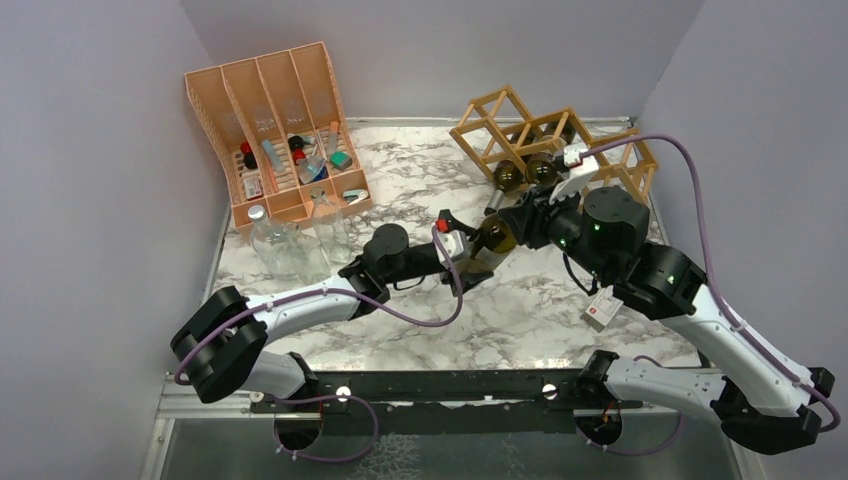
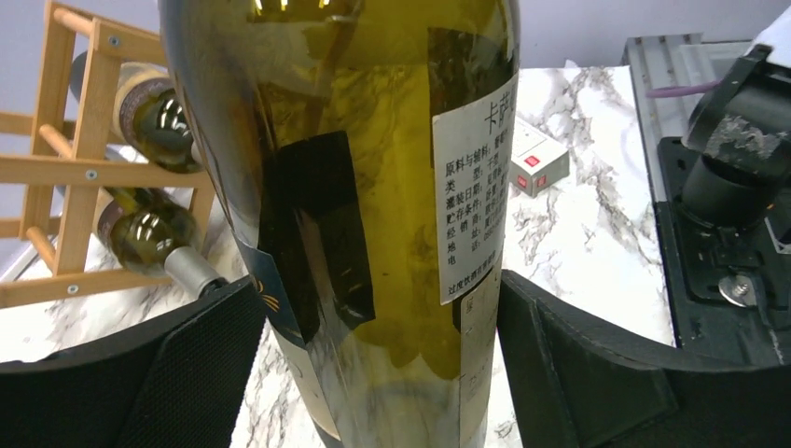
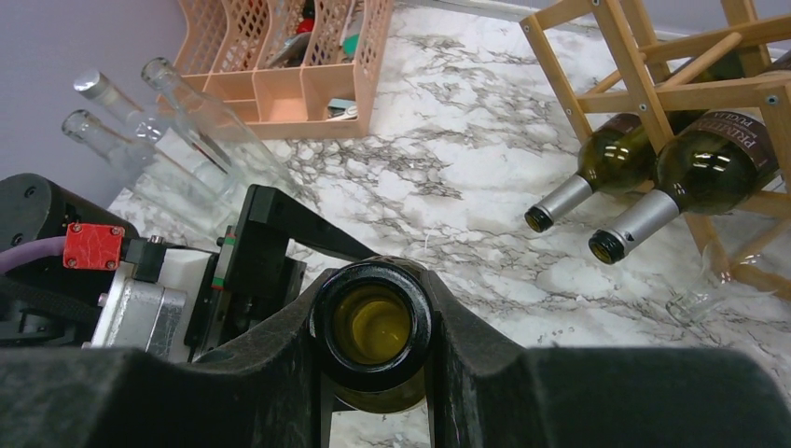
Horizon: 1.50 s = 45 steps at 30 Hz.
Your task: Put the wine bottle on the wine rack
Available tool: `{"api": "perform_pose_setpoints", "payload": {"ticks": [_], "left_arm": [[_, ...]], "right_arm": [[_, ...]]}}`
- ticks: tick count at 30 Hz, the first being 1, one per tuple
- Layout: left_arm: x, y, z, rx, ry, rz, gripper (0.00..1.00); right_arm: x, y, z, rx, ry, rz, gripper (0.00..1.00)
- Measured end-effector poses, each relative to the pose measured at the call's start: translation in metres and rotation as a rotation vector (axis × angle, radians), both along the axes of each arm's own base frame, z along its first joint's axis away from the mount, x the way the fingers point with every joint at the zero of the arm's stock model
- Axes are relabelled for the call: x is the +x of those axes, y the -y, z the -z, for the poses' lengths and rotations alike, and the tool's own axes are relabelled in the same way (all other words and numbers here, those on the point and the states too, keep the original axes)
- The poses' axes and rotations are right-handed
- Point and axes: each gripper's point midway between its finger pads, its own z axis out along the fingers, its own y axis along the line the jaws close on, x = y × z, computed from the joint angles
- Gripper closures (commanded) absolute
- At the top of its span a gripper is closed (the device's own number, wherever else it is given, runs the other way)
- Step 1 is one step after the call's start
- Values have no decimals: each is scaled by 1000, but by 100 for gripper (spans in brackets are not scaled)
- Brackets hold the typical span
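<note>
The wine bottle (image 2: 373, 140) overfills the left wrist view, shoulder and base both cut off, and from above the two wrists cover most of it, so only a short stretch of olive glass shows near the middle of the marble table (image 1: 520, 320), short of the wine rack (image 2: 90, 140). The left gripper (image 2: 378, 317) is clamped on the bottle's body, a black finger on each side; the right gripper (image 3: 373, 327) is closed round the neck just under the open mouth. Two other bottles (image 3: 718, 168) lie in the rack's lower cells, necks pointing out toward the held one. Something clear by the rack's foot is too faint to name. Clear glass bottles (image 1: 290, 245) and the orange organiser (image 1: 280, 110) stand close together at the far left, a small red-and-white box (image 2: 536, 159) lies near the right arm, and the rack's upper cells stand open
</note>
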Motion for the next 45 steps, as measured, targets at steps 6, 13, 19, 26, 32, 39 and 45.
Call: {"api": "perform_pose_setpoints", "payload": {"ticks": [6, 13, 19, 26, 32, 39, 45], "left_arm": [[-8, 4, -12, -45, 18, 49, 9], [-7, 5, -12, -50, 19, 53, 12], [-8, 6, -11, -52, 2, 53, 73], [-1, 7, -9, -31, 56, 33, 100], [20, 1, -4, 52, 256, -36, 100], [34, -5, -12, 155, 610, -49, 100], [40, -6, -29, 241, 955, -38, 100]], "right_arm": [[-9, -2, -5, 29, 10, -43, 99], [-12, -5, 1, 29, 2, -69, 99], [-14, -4, 1, 29, 6, -79, 88], [-16, -2, 6, 3, -22, -82, 45], [-29, -3, 5, 17, -97, -109, 30], [-39, 10, -1, 2, -124, -102, 28], [-48, 21, 1, -20, -141, -99, 28]]}}
